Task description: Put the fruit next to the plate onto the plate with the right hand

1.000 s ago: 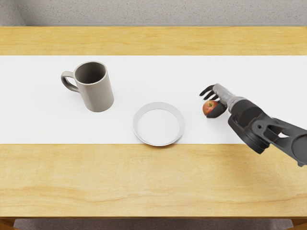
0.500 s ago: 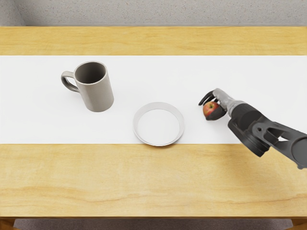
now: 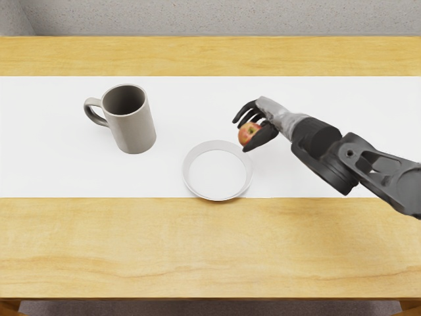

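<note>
A small red apple [image 3: 248, 133] is held in my right hand [image 3: 252, 129], whose dark fingers are curled around it. The hand hovers above the white runner, just up and right of the white plate [image 3: 217, 146], close to its upper right rim. The plate holds nothing. My right arm [image 3: 342, 161] enters from the right edge. No left arm shows.
A grey mug [image 3: 128, 118] stands upright on the white runner [image 3: 197, 92] to the left of the plate, handle pointing left. Bare wooden table [image 3: 197, 250] lies in front of and behind the runner.
My right hand closed on the apple, lifted it off the runner and carried it left toward the plate's upper right rim.
</note>
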Available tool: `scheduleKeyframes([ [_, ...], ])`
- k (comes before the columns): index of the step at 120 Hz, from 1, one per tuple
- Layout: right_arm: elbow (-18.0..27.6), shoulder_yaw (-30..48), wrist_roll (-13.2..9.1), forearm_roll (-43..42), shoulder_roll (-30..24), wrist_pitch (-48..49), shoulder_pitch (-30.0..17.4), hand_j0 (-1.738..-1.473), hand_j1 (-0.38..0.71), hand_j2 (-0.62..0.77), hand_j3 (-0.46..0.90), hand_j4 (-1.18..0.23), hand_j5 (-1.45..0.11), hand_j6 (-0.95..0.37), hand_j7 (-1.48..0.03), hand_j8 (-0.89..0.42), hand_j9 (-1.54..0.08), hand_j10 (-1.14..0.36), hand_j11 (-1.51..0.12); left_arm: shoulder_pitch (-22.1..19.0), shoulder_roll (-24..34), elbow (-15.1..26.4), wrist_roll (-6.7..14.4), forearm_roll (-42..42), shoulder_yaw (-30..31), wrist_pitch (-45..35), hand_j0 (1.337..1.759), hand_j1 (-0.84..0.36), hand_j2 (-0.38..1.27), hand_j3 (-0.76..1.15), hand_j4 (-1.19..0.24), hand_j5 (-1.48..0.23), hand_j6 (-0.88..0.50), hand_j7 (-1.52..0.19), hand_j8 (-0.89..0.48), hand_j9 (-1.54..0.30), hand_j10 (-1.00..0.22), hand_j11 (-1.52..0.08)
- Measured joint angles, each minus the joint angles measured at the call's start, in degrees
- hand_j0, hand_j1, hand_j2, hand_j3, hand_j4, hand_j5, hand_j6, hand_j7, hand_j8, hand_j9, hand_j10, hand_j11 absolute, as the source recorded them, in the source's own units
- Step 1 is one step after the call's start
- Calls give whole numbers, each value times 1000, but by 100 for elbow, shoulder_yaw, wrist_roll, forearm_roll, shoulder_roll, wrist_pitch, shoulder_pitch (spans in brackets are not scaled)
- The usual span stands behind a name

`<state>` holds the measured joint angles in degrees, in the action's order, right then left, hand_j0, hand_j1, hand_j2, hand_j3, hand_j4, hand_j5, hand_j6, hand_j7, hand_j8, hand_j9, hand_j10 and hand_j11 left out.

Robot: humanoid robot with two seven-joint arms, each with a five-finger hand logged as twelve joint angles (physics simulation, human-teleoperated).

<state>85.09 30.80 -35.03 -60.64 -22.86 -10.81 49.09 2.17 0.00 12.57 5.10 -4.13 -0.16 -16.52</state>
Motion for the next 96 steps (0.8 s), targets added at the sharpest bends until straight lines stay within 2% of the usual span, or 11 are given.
scheduleKeyframes([
  [6, 41, -15, 2, 25, 186, 41, -16, -1655, 245, 265, 1, -627, -850, -574, -832, -430, -851, -544, -858, -2, 0, 0, 0, 0, 0, 0, 1658, 349, 0, 0, 0, 0, -1, 0, 0, 0, 0, 0],
  [39, -29, -258, 3, 66, 869, 91, -325, -1658, 269, 282, 0, -604, -868, -535, -825, -392, -862, -498, -856, 0, 0, 0, 0, 0, 4, 0, 1658, 349, 0, 0, 0, 0, -1, 0, 0, 0, 0, 0],
  [56, -127, -15, 3, 35, 815, 82, -375, -1658, -5, 141, 0, -333, -474, -298, -452, -227, -471, -282, -467, 2, 0, 0, 0, 0, 1, 0, 1658, 349, 0, 0, 0, 0, -1, 0, 0, 0, 0, 0],
  [64, -122, 468, 3, 254, 695, 495, -389, -1658, -91, 100, 0, -248, -352, -223, -336, -172, -350, -212, -347, 2, 0, 0, 0, 0, 3, 0, 1658, 349, 0, 0, 0, 0, -1, 0, 0, 0, 0, 0],
  [77, -85, 1491, 3, 1274, 438, 1888, -461, -1658, -183, 57, 0, -159, -224, -144, -214, -114, -222, -137, -221, -3, 0, 0, 0, 0, 5, 0, 1658, 349, 0, 0, 0, 0, -1, 0, 0, 0, 0, 0],
  [87, -72, 2432, 3, 2105, 252, 3248, -918, -1658, -225, 36, 0, -117, -163, -107, -157, -87, -162, -102, -161, -6, 0, 0, 0, 0, 6, 0, 1658, 349, 0, 0, 0, 0, -1, 0, 0, 0, 0, 0],
  [96, -91, 3277, 3, 2659, 165, 3933, -1415, -1658, -251, 23, 0, -91, -126, -84, -122, -70, -125, -81, -125, -6, 0, 0, 0, 0, 6, 0, 1658, 349, 0, 0, 0, 0, -1, 0, 0, 0, 0, 0],
])
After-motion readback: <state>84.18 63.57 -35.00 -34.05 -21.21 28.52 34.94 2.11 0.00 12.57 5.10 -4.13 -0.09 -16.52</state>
